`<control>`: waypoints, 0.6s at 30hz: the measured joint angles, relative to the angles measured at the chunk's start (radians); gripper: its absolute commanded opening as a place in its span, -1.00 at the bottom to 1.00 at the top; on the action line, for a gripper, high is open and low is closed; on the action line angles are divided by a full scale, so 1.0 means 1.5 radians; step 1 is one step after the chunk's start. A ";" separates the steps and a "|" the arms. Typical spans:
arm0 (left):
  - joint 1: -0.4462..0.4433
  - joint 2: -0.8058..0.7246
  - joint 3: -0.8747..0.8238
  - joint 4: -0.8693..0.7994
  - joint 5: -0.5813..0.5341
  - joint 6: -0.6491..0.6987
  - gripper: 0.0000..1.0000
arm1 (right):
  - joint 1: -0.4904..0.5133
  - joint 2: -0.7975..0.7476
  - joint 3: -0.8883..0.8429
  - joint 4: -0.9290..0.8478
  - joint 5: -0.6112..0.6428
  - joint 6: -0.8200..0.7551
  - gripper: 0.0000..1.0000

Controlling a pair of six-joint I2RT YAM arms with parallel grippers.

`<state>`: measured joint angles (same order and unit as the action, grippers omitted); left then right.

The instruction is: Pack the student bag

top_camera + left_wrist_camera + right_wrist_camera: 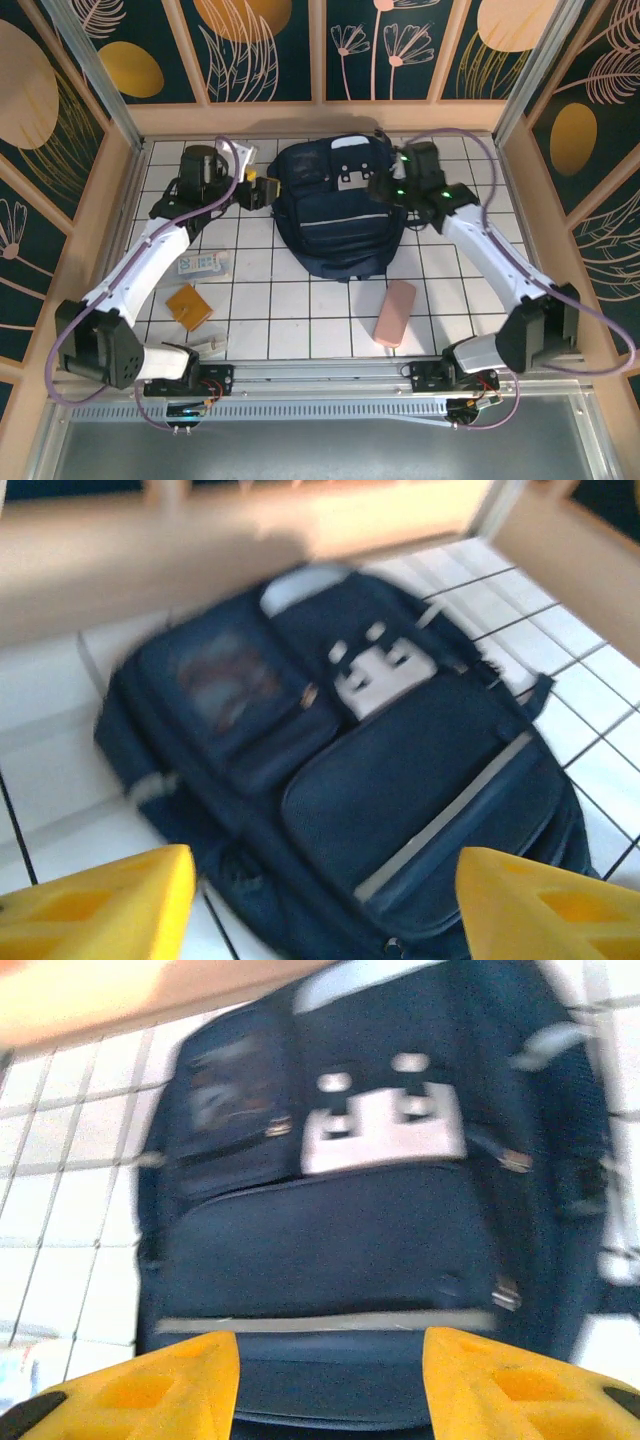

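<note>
Bag [335,215] flat at 12 o'clock on table [300,310], pocket up; soft, bulky, will likely sag; judged best taken by top rim or strap; Left gripper [262,190] at its 10, right gripper [388,185] at 2; both parted, empty.

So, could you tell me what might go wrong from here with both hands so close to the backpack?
The large dark navy fabric backpack looks zipped shut, so the oblong pink case and the flat orange square lying on the white tiled table cannot go in until a pocket is opened. The left hand and right hand, both open, flank the soft bag; a push from either might slide it or snag its fabric.
</note>
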<state>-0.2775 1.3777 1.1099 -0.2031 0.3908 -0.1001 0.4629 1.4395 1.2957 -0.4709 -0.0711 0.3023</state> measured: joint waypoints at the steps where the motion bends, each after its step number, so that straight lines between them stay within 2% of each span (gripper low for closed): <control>1: 0.013 0.012 -0.022 0.007 0.005 -0.021 0.22 | 0.019 0.024 0.020 0.000 -0.009 -0.012 0.01; 7: 0.071 0.076 -0.161 0.089 0.020 -0.094 0.15 | 0.151 0.221 0.144 0.009 -0.027 -0.030 0.04; 9: 0.091 0.114 -0.182 0.127 0.035 -0.105 0.19 | 0.183 0.280 0.173 0.023 -0.029 -0.024 0.03; 12: 0.104 0.173 -0.176 0.173 0.070 -0.108 0.24 | 0.200 0.349 0.210 0.036 -0.041 -0.008 0.02; 14: 0.103 0.213 -0.154 0.178 0.087 -0.108 0.15 | 0.198 0.389 0.243 0.045 -0.045 0.003 0.01; 18: 0.103 0.297 -0.108 0.200 0.129 -0.120 0.15 | 0.193 0.474 0.338 0.054 -0.031 0.020 0.03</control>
<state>-0.1234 1.8229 0.9485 0.0971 0.5838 -0.2798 0.7517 2.1502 1.8034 -0.3904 -0.1181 0.3321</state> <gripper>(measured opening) 0.574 0.508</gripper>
